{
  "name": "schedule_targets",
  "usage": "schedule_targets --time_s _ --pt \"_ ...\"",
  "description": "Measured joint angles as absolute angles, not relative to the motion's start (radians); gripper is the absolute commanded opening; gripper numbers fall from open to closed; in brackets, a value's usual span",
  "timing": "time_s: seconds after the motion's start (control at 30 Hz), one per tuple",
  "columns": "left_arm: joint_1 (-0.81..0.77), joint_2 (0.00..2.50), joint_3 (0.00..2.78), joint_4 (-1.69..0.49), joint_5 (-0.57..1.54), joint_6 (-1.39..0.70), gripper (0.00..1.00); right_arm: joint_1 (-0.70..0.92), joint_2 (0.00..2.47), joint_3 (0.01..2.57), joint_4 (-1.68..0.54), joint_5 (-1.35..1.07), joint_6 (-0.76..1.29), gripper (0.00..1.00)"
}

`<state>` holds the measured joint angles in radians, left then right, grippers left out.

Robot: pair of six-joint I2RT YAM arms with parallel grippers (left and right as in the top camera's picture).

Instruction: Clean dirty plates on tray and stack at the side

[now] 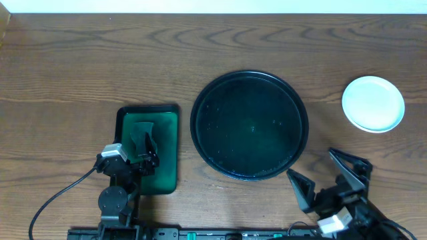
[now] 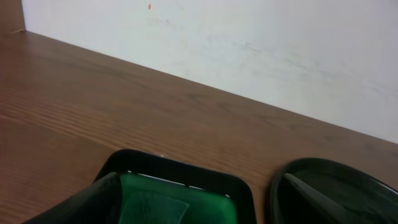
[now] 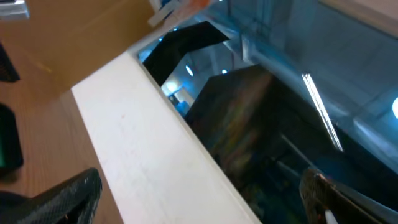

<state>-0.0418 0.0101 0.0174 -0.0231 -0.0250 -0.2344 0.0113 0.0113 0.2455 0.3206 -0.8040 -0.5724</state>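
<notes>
**Figure. Overhead and wrist views of the plate-cleaning task, judged near its end.**

The round black tray [image 1: 250,100] sits mid-counter [image 1: 80,67] and serves as the reference for all positions. Its glossy floor carries no plate; only faint specks and reflections show.

The plates [image 1: 373,103] lie to the right of the tray and a little beyond it, well apart from its rim. They appear as one white disc with a pale rim. From above they seem to be stacked, but the number in the stack cannot be told. This position matches the "side" named in the task, so the stacking is judged done or nearly done.

Just left of the tray lies a dark green rectangular tray [image 1: 168,157]. In the left wrist view it holds a flat green pad [image 2: 152,208], presumably the wiping tool. Whether it is cloth or sponge is unclear.

The left claw [image 1: 145,141] hangs over this green tray with its fingers spread and nothing between them. This is consistent with the pad having been set down where it is stored.

The right claw [image 1: 325,175] is near the tray's lower right edge, on the robot's side of it. Its jaws are wide apart and empty, and it touches neither the tray nor the plates. Its wrist camera points sideways off the counter's edge, and the arm is still moving.
</notes>
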Motion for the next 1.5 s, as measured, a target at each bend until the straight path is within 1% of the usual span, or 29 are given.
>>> schedule_targets --time_s 0.13,0.27,0.47,0.7,0.8,1.07,1.3,1.5 --pt "-0.042 0.010 0.017 -0.023 -0.025 -0.234 0.80 0.011 0.011 0.147 0.445 -0.790 -0.554 0.99" --pt "-0.042 0.010 0.017 -0.023 -0.025 -0.234 0.80 0.011 0.011 0.092 0.506 -0.727 -0.492 0.99" --pt "-0.042 0.010 0.017 -0.023 -0.025 -0.234 0.80 0.011 0.011 0.033 0.543 -0.624 -0.402 0.99" --pt "-0.042 0.010 0.017 -0.023 -0.025 -0.234 0.80 0.011 0.011 0.007 0.531 -0.540 -0.359 0.99" --pt "-0.042 0.010 0.017 -0.023 -0.025 -0.234 0.80 0.011 0.011 0.007 0.478 -0.502 -0.342 0.99" --pt "-0.042 0.010 0.018 -0.023 -0.025 -0.234 0.80 0.011 0.011 0.007 0.205 -0.411 -0.259 0.99" --pt "-0.041 0.010 0.018 -0.023 -0.025 -0.234 0.80 0.011 0.011 0.007 -0.023 -0.322 -0.130 0.99" --pt "-0.041 0.010 0.018 -0.023 -0.025 -0.234 0.80 0.011 0.012 0.007 -0.048 -0.278 -0.086 0.99"
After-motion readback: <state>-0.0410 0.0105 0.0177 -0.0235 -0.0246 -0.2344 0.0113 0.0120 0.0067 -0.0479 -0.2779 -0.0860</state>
